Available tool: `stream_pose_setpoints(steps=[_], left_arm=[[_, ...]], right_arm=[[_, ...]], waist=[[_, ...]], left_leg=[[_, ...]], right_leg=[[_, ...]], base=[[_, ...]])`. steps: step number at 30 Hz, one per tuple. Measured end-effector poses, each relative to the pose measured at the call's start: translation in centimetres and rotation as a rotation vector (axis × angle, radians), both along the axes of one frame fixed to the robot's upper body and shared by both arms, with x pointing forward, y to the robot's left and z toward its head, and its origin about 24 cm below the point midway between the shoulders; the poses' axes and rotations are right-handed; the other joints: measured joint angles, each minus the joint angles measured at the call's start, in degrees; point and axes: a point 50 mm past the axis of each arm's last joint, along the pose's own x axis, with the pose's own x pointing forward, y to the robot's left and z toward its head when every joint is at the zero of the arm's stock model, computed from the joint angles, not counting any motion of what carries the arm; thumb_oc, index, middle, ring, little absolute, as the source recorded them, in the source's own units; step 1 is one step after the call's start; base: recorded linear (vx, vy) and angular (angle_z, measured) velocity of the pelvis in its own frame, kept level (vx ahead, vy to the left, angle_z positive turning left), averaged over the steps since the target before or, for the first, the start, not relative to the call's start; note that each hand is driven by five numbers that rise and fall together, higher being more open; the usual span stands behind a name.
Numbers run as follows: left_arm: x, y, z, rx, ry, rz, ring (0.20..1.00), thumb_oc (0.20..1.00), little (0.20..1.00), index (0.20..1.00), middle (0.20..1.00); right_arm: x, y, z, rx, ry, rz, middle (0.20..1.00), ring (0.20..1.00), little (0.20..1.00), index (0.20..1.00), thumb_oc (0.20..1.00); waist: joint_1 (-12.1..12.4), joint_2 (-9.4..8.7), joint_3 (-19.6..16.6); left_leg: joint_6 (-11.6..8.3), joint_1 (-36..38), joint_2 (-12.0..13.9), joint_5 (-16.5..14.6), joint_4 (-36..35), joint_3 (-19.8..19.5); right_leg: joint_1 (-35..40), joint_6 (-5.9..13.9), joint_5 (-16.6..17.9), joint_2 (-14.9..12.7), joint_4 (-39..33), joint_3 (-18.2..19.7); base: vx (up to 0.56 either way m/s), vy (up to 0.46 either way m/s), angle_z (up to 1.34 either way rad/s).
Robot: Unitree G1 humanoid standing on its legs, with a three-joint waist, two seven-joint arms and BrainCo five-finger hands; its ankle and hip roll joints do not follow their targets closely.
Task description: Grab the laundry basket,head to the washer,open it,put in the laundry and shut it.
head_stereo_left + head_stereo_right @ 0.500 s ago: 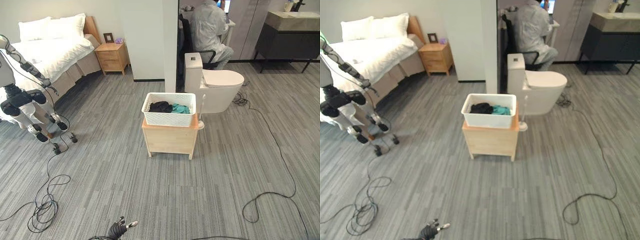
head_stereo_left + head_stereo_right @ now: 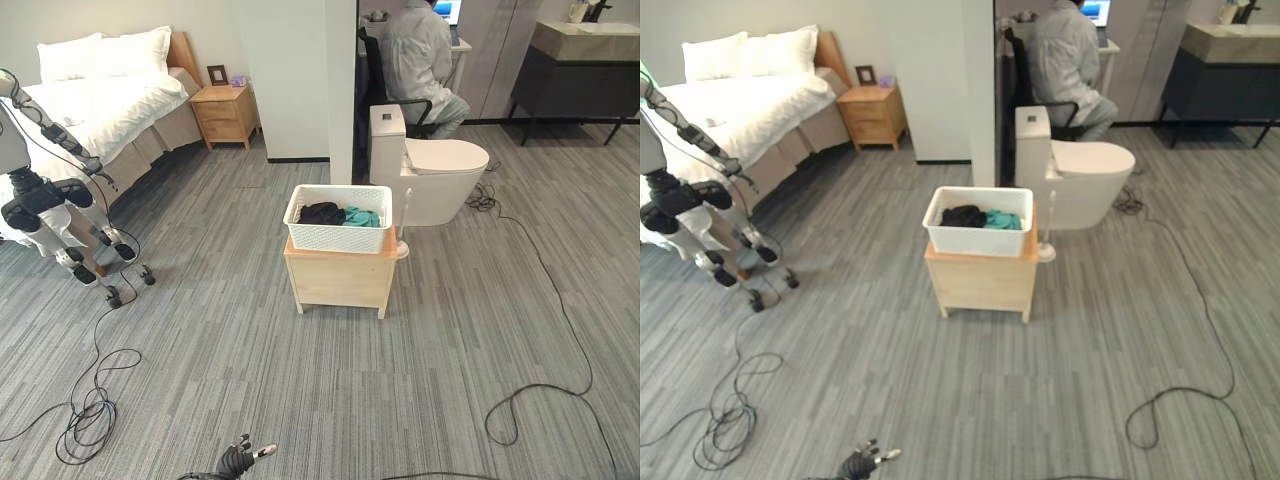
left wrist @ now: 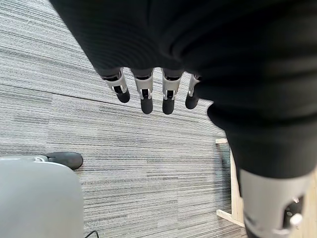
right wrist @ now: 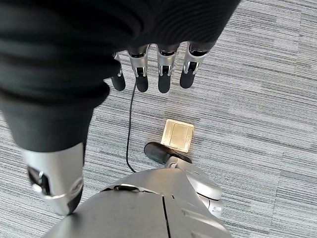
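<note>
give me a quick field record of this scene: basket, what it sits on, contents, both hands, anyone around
basket: white laundry basket, untouched, ahead of the robot
support: small wooden stand, beside the toilet
contents: dark and teal clothes
left robot hand: fingers straight, holding nothing, over the floor
right robot hand: fingers straight, holding nothing, over the floor
person: seated at a desk behind the toilet
washer: none seen
</note>
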Motion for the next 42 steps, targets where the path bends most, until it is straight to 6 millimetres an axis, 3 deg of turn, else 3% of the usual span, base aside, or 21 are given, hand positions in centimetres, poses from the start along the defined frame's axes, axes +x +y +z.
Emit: stream_pose_setpoints(steps=[27,36,39,42], left_arm=[[0.0,0.0,0.0,0.0,-0.001,0.0,1.0,1.0,1.0,1.0,1.0],[0.4,0.1,0.3,-0.003,-0.027,-0.006,1.0,1.0,1.0,1.0,1.0],[0.7,0.3,0.4,-0.004,-0.032,-0.004,1.0,1.0,1.0,1.0,1.0],[2.1,1.4,1.0,0.026,-0.064,-0.007,1.0,1.0,1.0,1.0,1.0]], right_arm=[[0.0,0.0,0.0,0.002,0.0,0.0,1.0,1.0,1.0,1.0,1.0],[-0.1,-0.1,0.0,-0.001,0.003,-0.009,1.0,1.0,1.0,1.0,1.0],[0.8,-0.1,0.1,-0.001,-0.014,-0.005,1.0,1.0,1.0,1.0,1.0],[1.7,-0.1,0.2,-0.002,-0.03,0.001,1.0,1.0,1.0,1.0,1.0]], waist=[[0.0,-0.17,0.21],[0.1,-0.31,2.24],[0.47,-1.28,3.59],[1.6,-3.39,6.0]], left_leg=[[-0.1,0.02,-0.01,0.06,-0.02,-0.13],[-1.03,-0.46,0.28,0.66,0.05,-3.02],[-1.89,-3.71,0.08,0.45,6.08,-3.0],[-3.76,-12.37,-0.25,-0.3,22.2,-2.93]], right_leg=[[0.31,0.08,-0.05,0.0,0.0,-0.09],[1.22,-0.22,-0.55,0.59,-0.01,-1.99],[0.86,-0.3,-1.11,0.55,-0.01,-2.3],[0.52,-2.14,-1.12,0.18,0.0,-2.52]], base=[[0.0,0.0,0.0],[-0.02,-0.076,0.14],[-0.04,-0.168,0.08],[-0.02,-0.111,0.06]])
